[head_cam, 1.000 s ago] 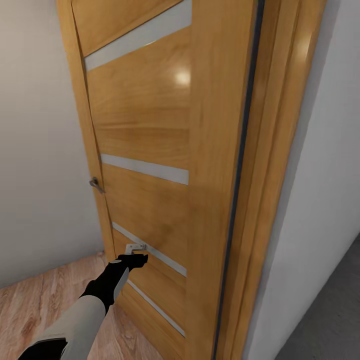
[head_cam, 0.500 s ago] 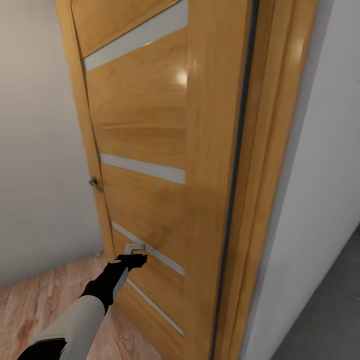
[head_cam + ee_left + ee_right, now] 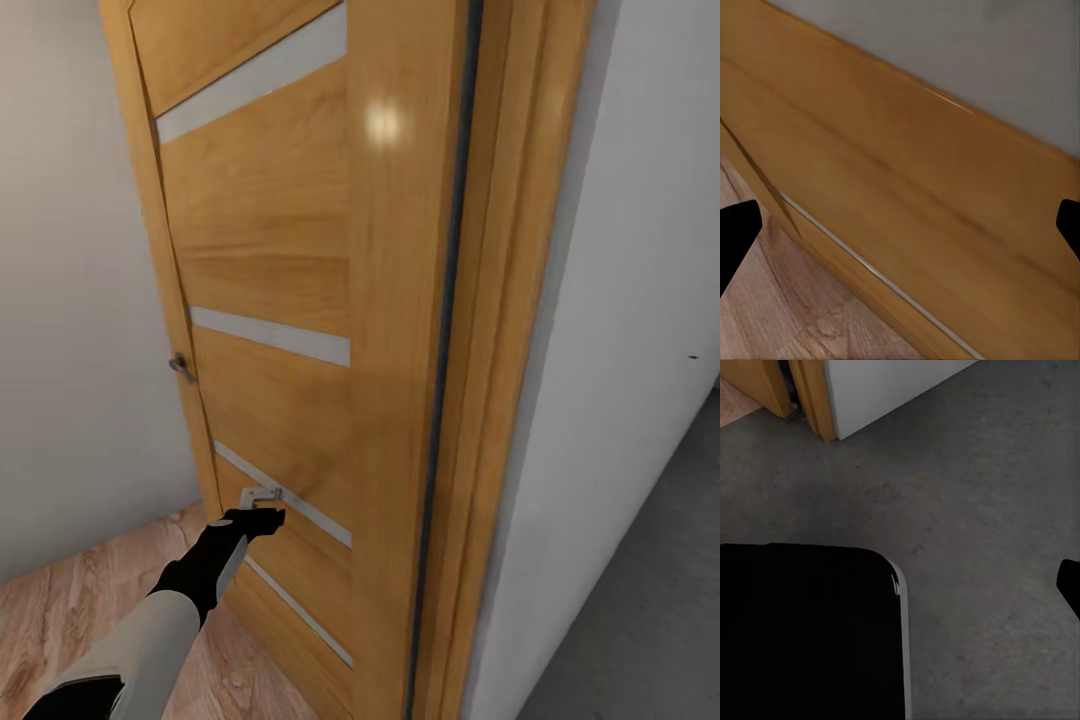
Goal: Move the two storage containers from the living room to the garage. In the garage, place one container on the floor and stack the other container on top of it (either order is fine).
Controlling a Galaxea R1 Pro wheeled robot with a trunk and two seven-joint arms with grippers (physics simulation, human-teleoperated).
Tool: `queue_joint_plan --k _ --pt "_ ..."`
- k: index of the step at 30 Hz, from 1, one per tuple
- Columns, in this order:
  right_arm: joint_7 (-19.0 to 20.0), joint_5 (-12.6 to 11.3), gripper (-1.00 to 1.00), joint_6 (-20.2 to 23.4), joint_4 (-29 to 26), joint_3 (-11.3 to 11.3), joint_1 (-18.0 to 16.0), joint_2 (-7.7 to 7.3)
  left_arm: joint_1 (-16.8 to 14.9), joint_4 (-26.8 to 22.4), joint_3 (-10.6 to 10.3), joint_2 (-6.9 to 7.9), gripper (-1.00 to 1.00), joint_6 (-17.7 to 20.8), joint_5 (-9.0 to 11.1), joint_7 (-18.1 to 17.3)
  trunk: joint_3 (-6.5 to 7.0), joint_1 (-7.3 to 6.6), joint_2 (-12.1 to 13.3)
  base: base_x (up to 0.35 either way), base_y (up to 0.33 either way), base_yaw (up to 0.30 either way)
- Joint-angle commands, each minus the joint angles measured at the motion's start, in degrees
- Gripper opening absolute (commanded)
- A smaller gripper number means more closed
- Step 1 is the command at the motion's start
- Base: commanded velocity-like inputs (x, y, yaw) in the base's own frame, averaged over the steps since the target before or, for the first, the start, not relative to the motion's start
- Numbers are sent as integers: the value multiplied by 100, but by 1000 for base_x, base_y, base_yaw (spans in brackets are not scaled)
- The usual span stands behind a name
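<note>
Where the left arm reaches out low and forward, the left gripper (image 3: pixel 262 519) sits in front of the wooden door (image 3: pixel 280 260), with a gap between them and a small silver bracket (image 3: pixel 262 494) fixed to the gripper itself. In the left wrist view the two black fingertips (image 3: pixel 736 234) stand at opposite edges, well apart, so the left gripper is spread wide with nothing between its fingers; the door's honey-coloured panel and a thin pale strip (image 3: pixel 862 262) run across between them.

Further out, the door is crossed by slanting frosted bands (image 3: pixel 270 336), and a small metal handle (image 3: pixel 181 366) sticks out at its far edge, beside a plain pale wall (image 3: pixel 70 300). Light wood plank flooring (image 3: pixel 60 610) lies under the arm. To the right stand the door frame (image 3: pixel 500 350) and a white wall (image 3: pixel 640 350), with the floor (image 3: pixel 650 620), dark grey rough concrete, beyond it.

On the right wrist view, one black fingertip (image 3: pixel 1069 581) shows at the edge over that grey concrete, beside a large black rounded body (image 3: pixel 806 630); the other finger is hidden, so I cannot tell whether the right gripper is spread or closed. A corner of the frame and white wall sits at the far side there.
</note>
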Motion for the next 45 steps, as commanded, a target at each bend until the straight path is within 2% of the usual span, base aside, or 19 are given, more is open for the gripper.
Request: queue_joint_plan --k 1,14,45 --pt "-31 27 100 -17 7 -1 -3 0 0 -9 18 -371 100 31 42 -47 -5 1 -2 0 0 -4" --pt "-29 27 100 -17 10 -2 -3 0 -2 -8 18 -378 100 33 43 -47 -5 1 -2 91 77 -1" --pt "-31 27 100 -17 8 -2 -3 0 -2 -7 18 -389 100 24 24 -47 -5 1 -2 2 44 0"
